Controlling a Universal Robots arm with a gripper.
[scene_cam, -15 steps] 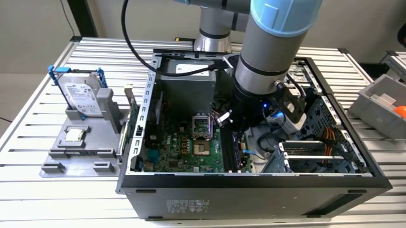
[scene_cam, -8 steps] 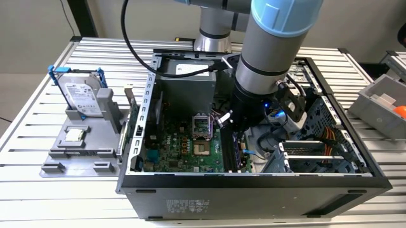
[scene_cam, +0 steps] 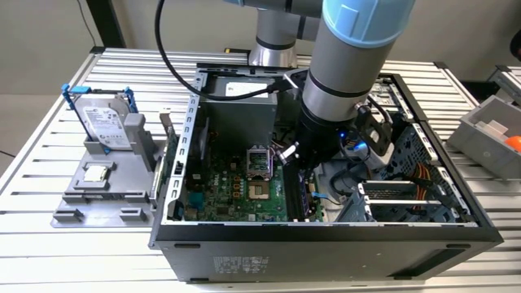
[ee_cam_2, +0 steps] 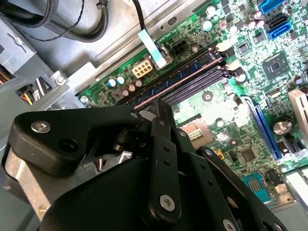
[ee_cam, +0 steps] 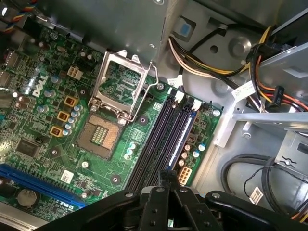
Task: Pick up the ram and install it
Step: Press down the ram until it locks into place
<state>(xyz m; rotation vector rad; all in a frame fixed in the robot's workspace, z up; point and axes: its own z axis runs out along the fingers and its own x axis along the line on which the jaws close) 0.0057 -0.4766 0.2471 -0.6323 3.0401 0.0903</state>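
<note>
The ram (ee_cam_2: 180,77) stands on edge in the outermost of the black memory slots (ee_cam: 161,139), on the side nearest the power connector (blue-green board, dark chips along it). The slots sit on the green motherboard (ee_cam: 48,144) inside the open computer case (scene_cam: 326,244).

The gripper (ee_cam_2: 156,108) is directly over the ram, between its ends. Its fingers are drawn together into one narrow tip. Whether that tip presses on the stick or pinches it cannot be told.

In the first wrist view the empty processor socket (ee_cam: 102,137) lies beside the slots, its metal frame flipped up. That view also shows yellow and black cable bundles (ee_cam: 202,60) along the case wall.

The exterior view shows things outside the case. A silver hard drive (scene_cam: 106,122) in a blue-handled frame carries a white label. It stands on a grey holder (scene_cam: 97,195) on the slatted surface (scene_cam: 49,256), at the exterior view's left. A small square chip (scene_cam: 96,174) lies on the same holder. A sticker on the case front has print too small to make out.
</note>
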